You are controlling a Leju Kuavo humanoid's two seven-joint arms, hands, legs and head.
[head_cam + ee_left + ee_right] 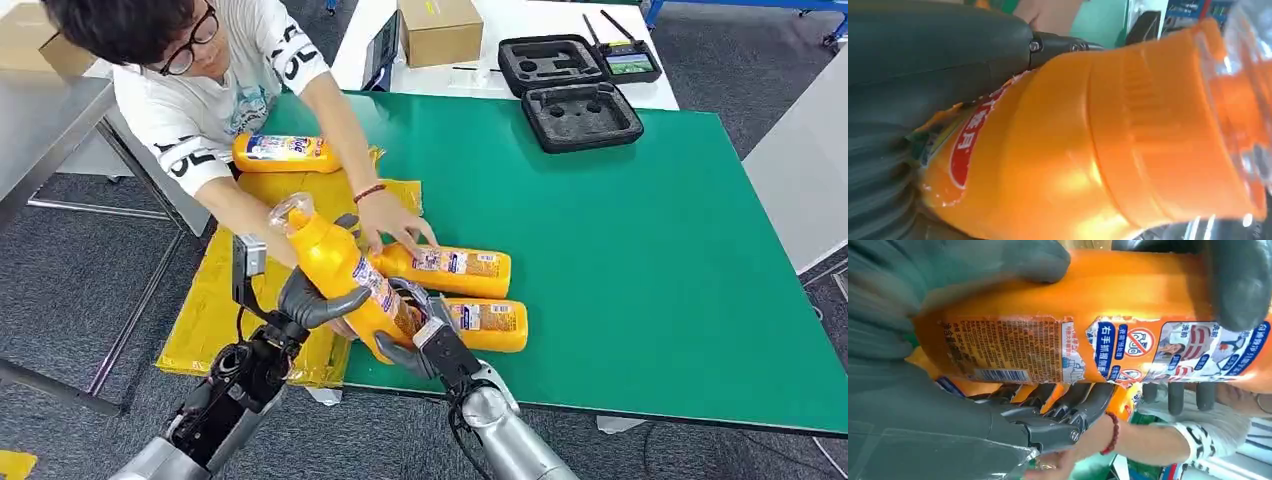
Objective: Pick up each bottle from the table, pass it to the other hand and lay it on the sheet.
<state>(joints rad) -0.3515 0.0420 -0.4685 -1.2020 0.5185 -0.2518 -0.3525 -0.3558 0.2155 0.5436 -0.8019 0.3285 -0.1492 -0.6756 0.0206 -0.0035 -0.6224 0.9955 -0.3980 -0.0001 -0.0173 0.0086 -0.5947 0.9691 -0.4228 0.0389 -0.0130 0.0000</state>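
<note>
While the right hand clamps the bottle point(340, 270), watch the person's arm point(345, 140): early release = drop.

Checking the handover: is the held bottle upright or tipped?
Tipped. The bottle leans with its clear cap up toward the person, its base low at the right hand.

A held orange bottle point(345, 285) hides part of the right hand point(412, 335) in the head view, and part of the left hand's point(315, 300) fingers. In the left wrist view the bottle's clear cap point(1248, 100) runs off the picture's edge, blurred. A person's point(215, 90) arm covers part of the yellow sheet point(215, 300); label print is too small to read.
</note>
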